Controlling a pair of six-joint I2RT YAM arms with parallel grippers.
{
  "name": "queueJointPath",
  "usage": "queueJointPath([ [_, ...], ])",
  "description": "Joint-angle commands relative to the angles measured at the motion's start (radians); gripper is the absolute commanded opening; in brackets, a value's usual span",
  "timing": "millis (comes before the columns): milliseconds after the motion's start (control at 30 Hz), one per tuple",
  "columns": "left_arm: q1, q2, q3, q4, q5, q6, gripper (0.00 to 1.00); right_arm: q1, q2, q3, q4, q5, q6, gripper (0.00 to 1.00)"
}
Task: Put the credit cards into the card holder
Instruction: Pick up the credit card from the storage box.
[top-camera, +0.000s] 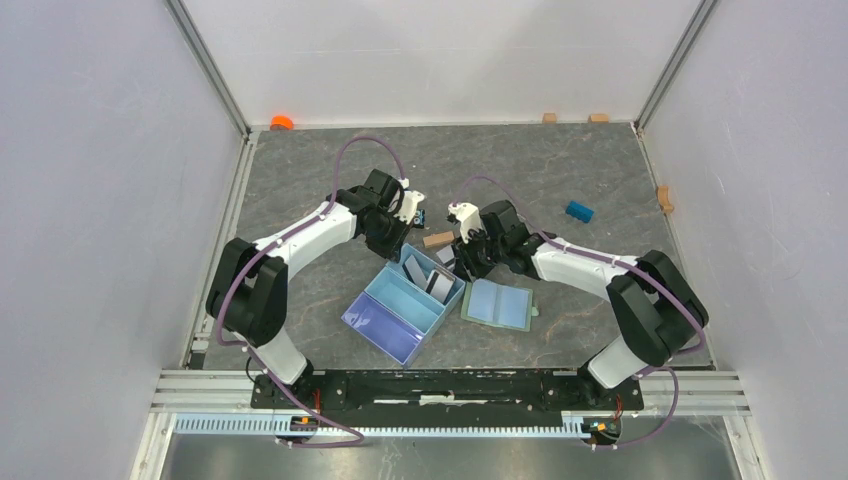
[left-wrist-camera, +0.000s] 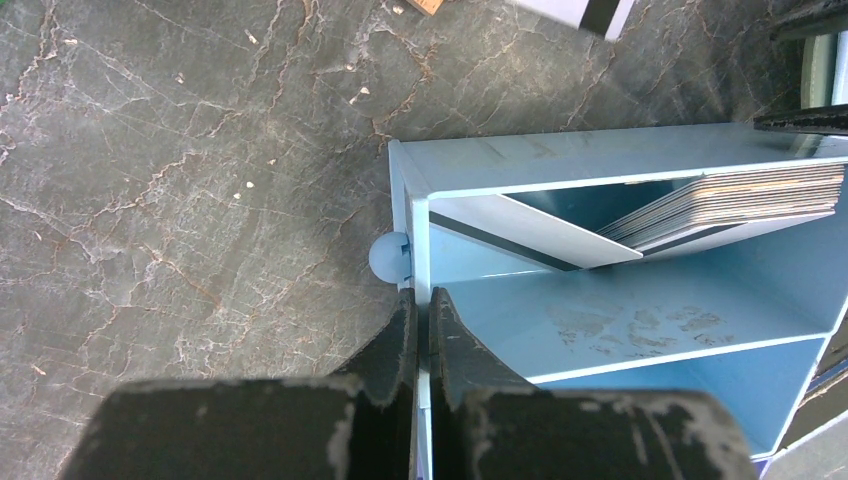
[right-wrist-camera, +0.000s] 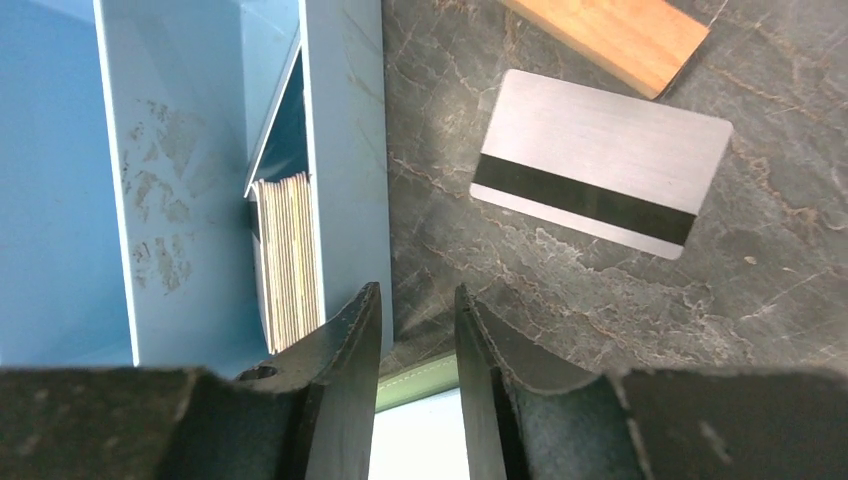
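Now the left claw (left-wrist-camera: 422, 330) is pinched shut on the end wall of the light blue tray (left-wrist-camera: 600, 160), where a stack of credit cards (left-wrist-camera: 740, 205) leans. The right claw (right-wrist-camera: 418, 340) stands partly apart and empty beside the tray's outer wall. A striped card (right-wrist-camera: 600, 165) lies on the table (right-wrist-camera: 560, 310) just ahead of it to the left. The open card holder (top-camera: 498, 303) sits just behind it.

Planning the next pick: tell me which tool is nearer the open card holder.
Right. The right tool hovers at the card holder's edge; the left tool clamps the blue tray's far wall.
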Motion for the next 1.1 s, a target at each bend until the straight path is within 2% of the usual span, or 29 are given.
queueJointPath([
  [0, 0.004, 0.016, 0.008, -0.03, -0.029, -0.002, 0.02, -0.016, -0.057, -0.009, 0.057, 0.018, 0.01, 0.43],
  [133, 0.004, 0.016, 0.007, -0.031, 0.01, 0.005, 0.02, -0.016, -0.161, -0.059, 0.09, 0.045, -0.001, 0.62],
  [200, 0.003, 0.016, 0.005, -0.027, 0.01, 0.007, 0.02, -0.015, -0.193, -0.071, 0.09, 0.012, -0.028, 0.73],
  [333, 0.003, 0.033, 0.01, -0.024, 0.035, 0.006, 0.02, 0.0, -0.186, -0.069, 0.116, -0.037, -0.045, 0.81],
  [567, 0.004, 0.051, 0.012, -0.024, 0.045, 0.004, 0.02, 0.065, -0.114, -0.028, 0.099, -0.03, -0.118, 0.83],
  [833, 0.004, 0.057, 0.013, -0.025, 0.049, 0.001, 0.02, 0.093, -0.038, 0.004, 0.101, 0.035, -0.118, 0.84],
  [1067, 0.004, 0.058, 0.011, -0.025, 0.044, 0.003, 0.02, 0.093, 0.003, 0.06, 0.062, 0.1, -0.121, 0.8],
])
